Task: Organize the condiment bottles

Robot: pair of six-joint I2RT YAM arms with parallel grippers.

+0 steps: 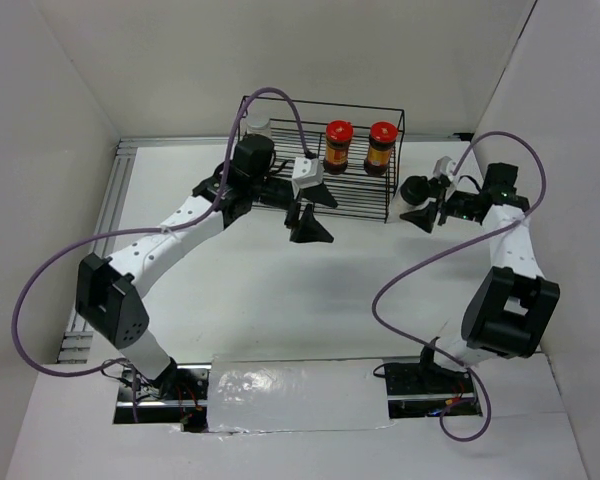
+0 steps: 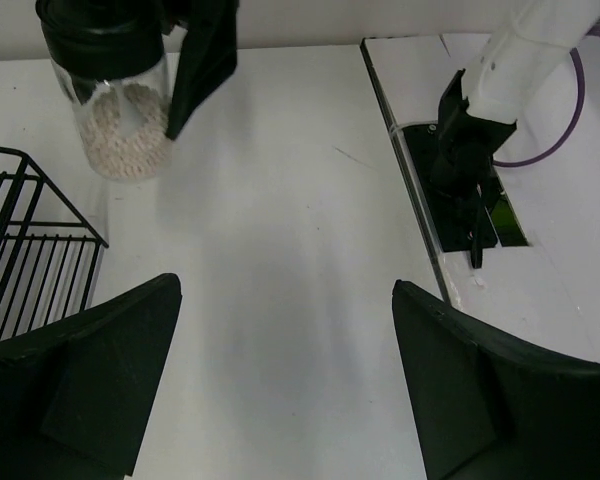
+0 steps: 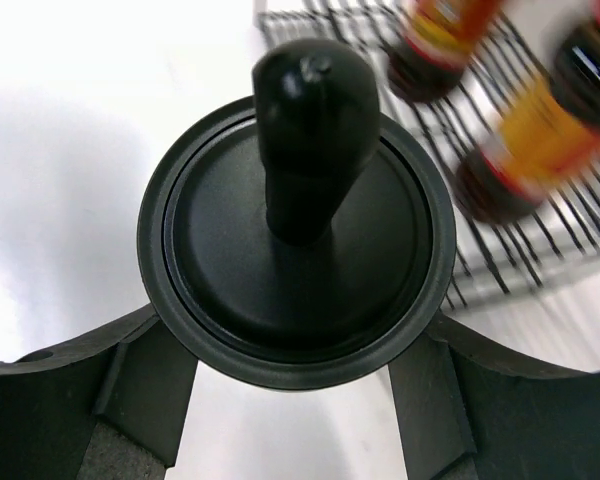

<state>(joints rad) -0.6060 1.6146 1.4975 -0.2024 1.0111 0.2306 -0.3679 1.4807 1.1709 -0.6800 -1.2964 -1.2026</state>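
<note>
The right claw [image 1: 420, 205] is closed on the black-cap bottle [image 1: 415, 188]. In the right wrist view its two fingers [image 3: 145, 380] press on both sides of the bottle just below the round black cap. The left wrist view shows the bottle is see-through and has small pale grains inside. This bottle is just to the right of the rack [image 1: 360, 195], near its end. The pictures do not show if it stands on the desk [image 1: 280, 290] or hangs a bit above it.

The left claw [image 1: 313, 212] is wide open and holds nothing. It hangs over the desk just in front of the rack.

Two red-cap bottles [image 1: 339, 146] [image 1: 381, 146] stand upright side by side inside the black wire rack. They are brown. The white-cap bottle [image 1: 258, 127] stands at the left end of the rack, partly hidden behind the left arm.
</note>
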